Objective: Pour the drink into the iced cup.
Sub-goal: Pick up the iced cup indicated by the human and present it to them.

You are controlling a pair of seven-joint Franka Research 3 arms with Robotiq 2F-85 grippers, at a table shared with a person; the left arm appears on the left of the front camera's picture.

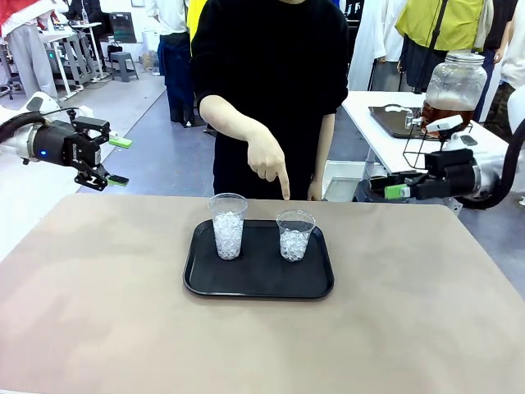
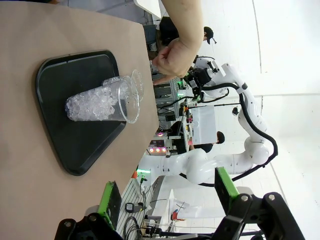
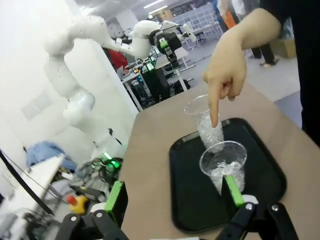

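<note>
Amber-brown drink (image 1: 440, 112) low in clear spigot jar (image 1: 457, 78), far right. Left iced cup (image 1: 228, 226) and right iced cup (image 1: 294, 235), clear, upright, side by side on black tray (image 1: 258, 283).

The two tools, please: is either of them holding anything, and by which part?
Nothing is held; the left tool and the right tool both hang open.

A tan table (image 1: 98, 312) carried a black tray (image 1: 205, 281) lying flat near its middle, towards the far edge. On the tray stood two clear cups filled with ice, side by side and apart: a taller cup (image 1: 228, 226) on the left and a shorter cup (image 1: 295, 235) on the right.
</note>
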